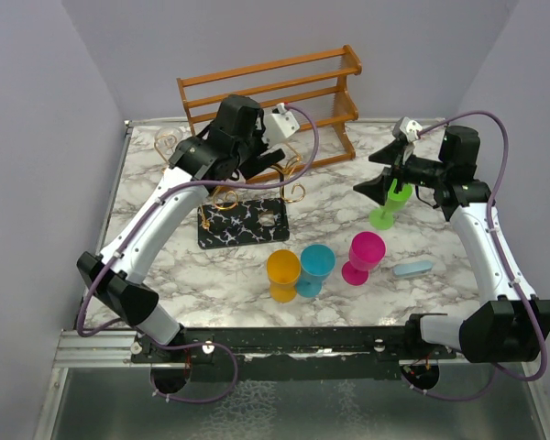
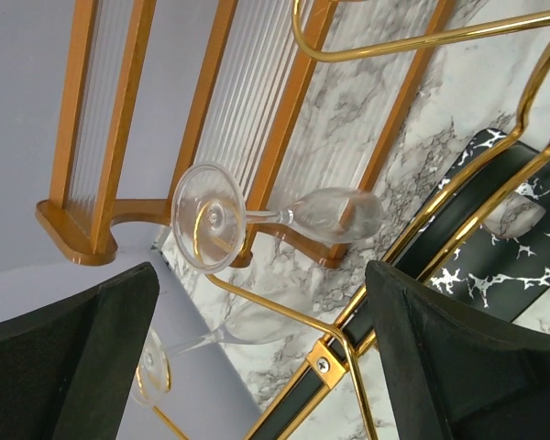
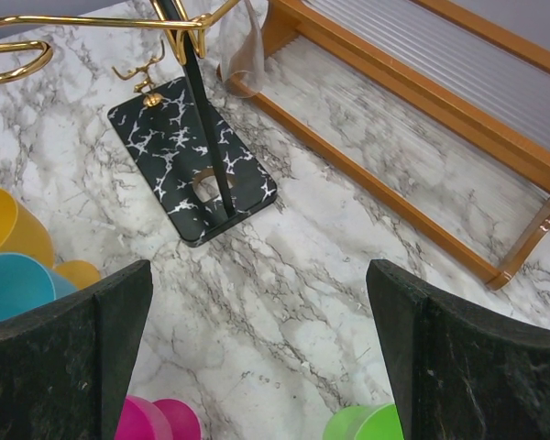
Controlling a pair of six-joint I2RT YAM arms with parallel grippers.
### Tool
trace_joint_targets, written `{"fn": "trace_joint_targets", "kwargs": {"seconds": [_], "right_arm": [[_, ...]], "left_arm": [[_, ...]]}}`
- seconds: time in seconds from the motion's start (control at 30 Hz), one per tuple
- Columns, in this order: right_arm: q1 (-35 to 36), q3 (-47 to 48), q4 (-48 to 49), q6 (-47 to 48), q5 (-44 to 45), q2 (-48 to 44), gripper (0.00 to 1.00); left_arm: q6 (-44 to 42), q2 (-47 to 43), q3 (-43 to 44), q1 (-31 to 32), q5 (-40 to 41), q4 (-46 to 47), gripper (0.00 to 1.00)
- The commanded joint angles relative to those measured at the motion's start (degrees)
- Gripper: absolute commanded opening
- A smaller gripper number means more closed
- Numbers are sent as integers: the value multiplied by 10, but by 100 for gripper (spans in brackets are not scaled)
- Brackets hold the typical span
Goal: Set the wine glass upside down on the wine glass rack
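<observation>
Wine glass [image 2: 335, 215] is shown bowl-down at the wine glass rack [image 2: 495, 275], jaws of the left gripper [image 2: 261, 293] held wide, apparently for release.

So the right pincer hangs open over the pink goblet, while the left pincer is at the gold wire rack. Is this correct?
Not quite. The right pincer hangs open over the green goblet, not the pink goblet, which stands apart, nearer the arm bases. The top external view shows this. The left pincer is indeed at the gold wire rack.
</observation>
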State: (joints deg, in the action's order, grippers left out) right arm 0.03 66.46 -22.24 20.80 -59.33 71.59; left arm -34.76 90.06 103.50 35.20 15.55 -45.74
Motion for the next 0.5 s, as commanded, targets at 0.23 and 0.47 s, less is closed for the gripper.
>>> {"fn": "trace_joint_targets", "kwargs": {"seconds": [0.23, 0.47], "right_arm": [[0, 32, -16, 38, 149, -3, 99], [0, 97, -81, 74, 370, 32, 99]], "left_arm": [[36, -54, 4, -2, -58, -4, 99], [33, -105, -45, -7, -54, 18, 99]]}}
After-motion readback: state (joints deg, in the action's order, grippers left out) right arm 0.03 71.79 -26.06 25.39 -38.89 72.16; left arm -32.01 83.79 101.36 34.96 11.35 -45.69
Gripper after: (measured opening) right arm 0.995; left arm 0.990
